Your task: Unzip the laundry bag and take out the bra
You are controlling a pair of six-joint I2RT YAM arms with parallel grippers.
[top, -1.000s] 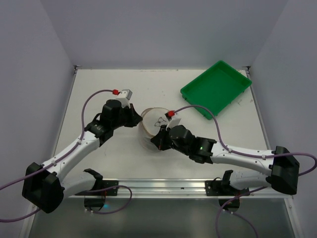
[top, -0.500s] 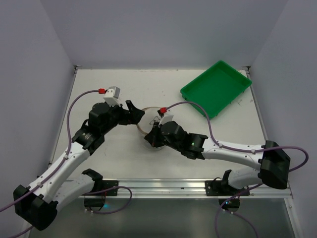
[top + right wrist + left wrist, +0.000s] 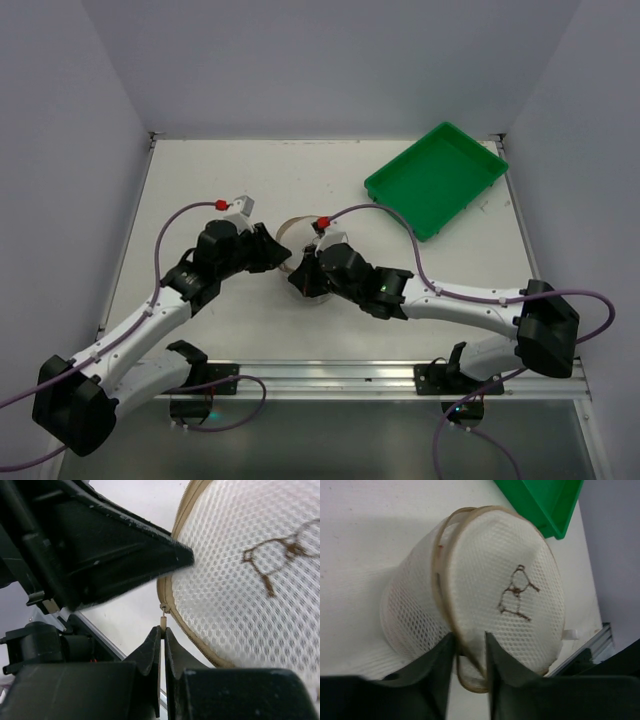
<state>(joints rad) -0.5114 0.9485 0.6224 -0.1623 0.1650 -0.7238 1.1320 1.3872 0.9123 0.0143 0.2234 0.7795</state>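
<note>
The laundry bag stood on its base, well apart from the green tray on that tray's near-left, its axis slanted and its drawn face up toward both grippers. The left gripper was closing on its tan rim. The right gripper pinched the zipper pull. The table was white and the walls pale lavender.

No legible text, brand or number in any view. Only mark: small dark line drawing of a bra, on laundry bag round mesh face.

Tray well apart from laundry bag
</note>
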